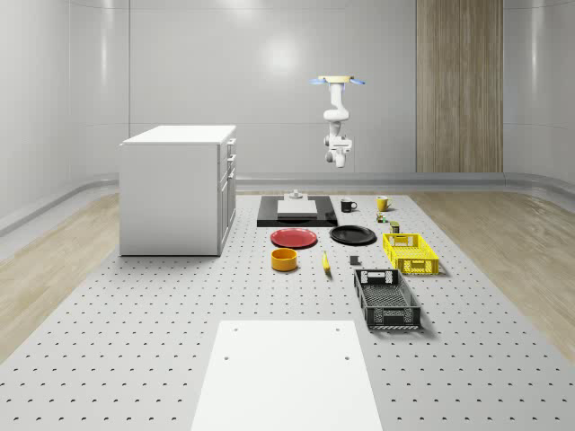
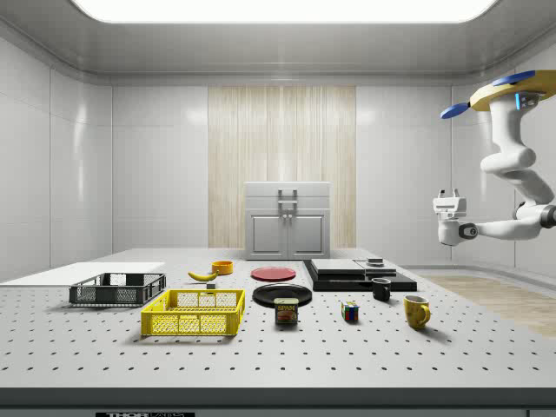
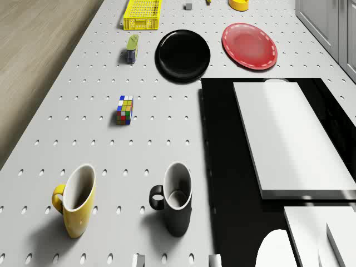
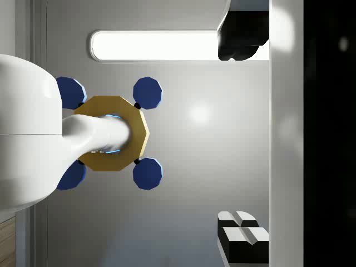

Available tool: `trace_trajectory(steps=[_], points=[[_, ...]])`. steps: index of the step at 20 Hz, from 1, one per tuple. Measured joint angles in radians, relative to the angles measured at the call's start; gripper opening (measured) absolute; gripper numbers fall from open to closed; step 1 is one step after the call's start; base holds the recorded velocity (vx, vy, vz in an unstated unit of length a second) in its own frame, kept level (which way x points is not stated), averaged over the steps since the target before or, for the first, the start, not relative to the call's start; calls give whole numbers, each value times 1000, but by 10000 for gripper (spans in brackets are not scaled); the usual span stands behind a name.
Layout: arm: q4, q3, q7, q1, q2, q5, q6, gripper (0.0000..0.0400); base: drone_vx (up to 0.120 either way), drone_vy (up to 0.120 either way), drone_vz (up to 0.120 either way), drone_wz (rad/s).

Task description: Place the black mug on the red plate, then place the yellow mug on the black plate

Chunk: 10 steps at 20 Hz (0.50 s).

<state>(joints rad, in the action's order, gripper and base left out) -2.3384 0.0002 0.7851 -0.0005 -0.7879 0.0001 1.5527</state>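
The black mug (image 3: 177, 199) and the yellow mug (image 3: 77, 200) stand upright side by side on the perforated table, next to a black slab (image 3: 222, 167). Further along lie the black plate (image 3: 183, 54) and the red plate (image 3: 249, 46), both bare. In the side view the black mug (image 2: 381, 289) and yellow mug (image 2: 416, 311) sit at the right. The drone (image 2: 508, 91) hovers high above that end of the table. Its arm hangs down, and the gripper (image 2: 447, 195) is well above the mugs, turned up toward the drone (image 4: 114, 133). The gripper (image 4: 243, 139) is open and holds nothing.
A white block (image 3: 289, 139) lies on the slab. A Rubik's cube (image 3: 125, 109) and a can (image 3: 132, 49) sit between mugs and plates. A yellow crate (image 1: 411, 252), black crate (image 1: 386, 299), orange bowl (image 1: 285, 259), banana (image 1: 325, 261) and white cabinet (image 1: 178, 189) stand further off.
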Motion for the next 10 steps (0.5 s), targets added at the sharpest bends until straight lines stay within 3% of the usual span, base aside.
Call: trace_trajectory(steps=[6, 10], points=[[128, 1, -2, -3, 25, 1, -98, 400, 0, 0, 0, 0], [206, 2, -2, -4, 53, 2, -145, 400, 110, 0, 0, 0]])
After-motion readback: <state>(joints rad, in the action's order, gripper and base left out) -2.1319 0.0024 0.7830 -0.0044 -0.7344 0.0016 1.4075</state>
